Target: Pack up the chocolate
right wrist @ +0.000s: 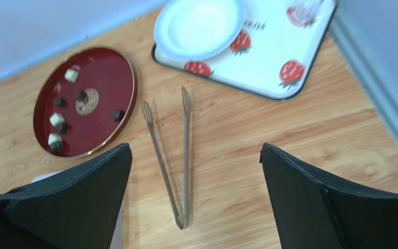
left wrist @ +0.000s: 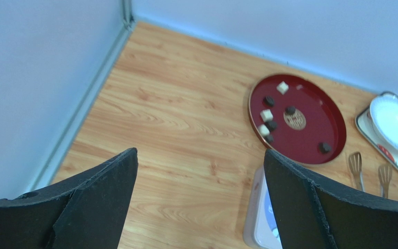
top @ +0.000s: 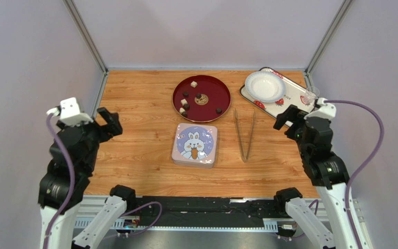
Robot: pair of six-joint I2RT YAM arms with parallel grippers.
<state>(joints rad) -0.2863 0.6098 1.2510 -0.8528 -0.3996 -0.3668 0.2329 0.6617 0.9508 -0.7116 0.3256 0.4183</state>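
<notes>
Several tiny chocolate pieces (top: 186, 103), dark brown and cream-white, lie on a round red plate (top: 216, 91) at the back centre; they also show in the left wrist view (left wrist: 267, 115) and the right wrist view (right wrist: 57, 119). A square tin with a rabbit lid (top: 195, 144) sits shut in front of the plate. Metal tongs (top: 244, 136) lie to its right, also in the right wrist view (right wrist: 171, 150). My left gripper (top: 111, 120) is open and empty over the left of the table. My right gripper (top: 285, 120) is open and empty, right of the tongs.
A white tray with strawberry prints (top: 295, 101) holds a white bowl (top: 264, 85) and a small clear glass (top: 308, 97) at the back right. Grey walls close the table on the left, back and right.
</notes>
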